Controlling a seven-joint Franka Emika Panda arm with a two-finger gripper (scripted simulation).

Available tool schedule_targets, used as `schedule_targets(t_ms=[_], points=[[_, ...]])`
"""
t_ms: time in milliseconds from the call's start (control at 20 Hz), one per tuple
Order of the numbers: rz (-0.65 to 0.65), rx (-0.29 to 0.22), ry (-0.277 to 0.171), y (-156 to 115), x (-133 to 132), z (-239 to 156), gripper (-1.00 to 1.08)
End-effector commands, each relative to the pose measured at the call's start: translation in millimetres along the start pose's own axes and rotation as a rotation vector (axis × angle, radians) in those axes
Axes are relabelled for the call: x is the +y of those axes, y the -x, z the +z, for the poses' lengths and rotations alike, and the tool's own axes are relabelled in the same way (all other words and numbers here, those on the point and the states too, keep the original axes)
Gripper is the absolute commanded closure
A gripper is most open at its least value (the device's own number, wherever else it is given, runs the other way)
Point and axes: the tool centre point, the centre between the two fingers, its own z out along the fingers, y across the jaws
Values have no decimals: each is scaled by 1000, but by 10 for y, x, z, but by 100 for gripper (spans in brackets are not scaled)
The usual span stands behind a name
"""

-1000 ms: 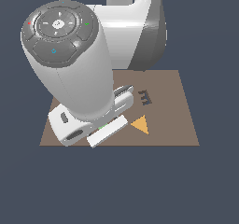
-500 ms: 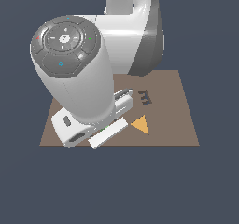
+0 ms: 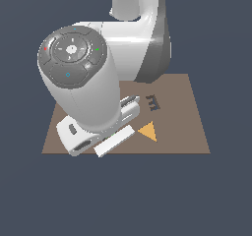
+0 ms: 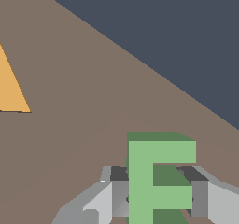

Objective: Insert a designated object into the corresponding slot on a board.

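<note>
Board [image 3: 187, 132]: lies flat under the arm | E-shaped slot [image 3: 154, 103]: in board, toward the exterior view's right | Triangle [image 3: 148, 131]: on board, just in front of slot | E block [image 4: 158, 176]: between the fingers [image 4: 116, 192], above board

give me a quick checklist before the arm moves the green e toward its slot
1. Green E sits between the fingers of the gripper: ok, pads flank it on both sides.
2. Firm grip, no gap at the pads: cannot tell.
3. E-shaped slot on the board is unobstructed: ok in the exterior view.
4. Orange triangle lies apart from the slot: ok.
5. E lifted off the board: cannot tell; the arm hides it in the exterior view.
6. E's orientation matches the slot: cannot tell.
</note>
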Motion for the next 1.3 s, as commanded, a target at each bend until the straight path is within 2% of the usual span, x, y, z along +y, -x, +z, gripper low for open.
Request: schedule_targets(t_ms=[0, 400, 700, 1000, 1250], points=[[0, 0, 0, -1, 0, 0, 108], [4, 0, 0, 3, -25, -1, 108], [27, 0, 0, 34, -146, -8, 108], [75, 0, 0, 88, -397, -22, 108], [137, 0, 0, 136, -727, -40, 108]])
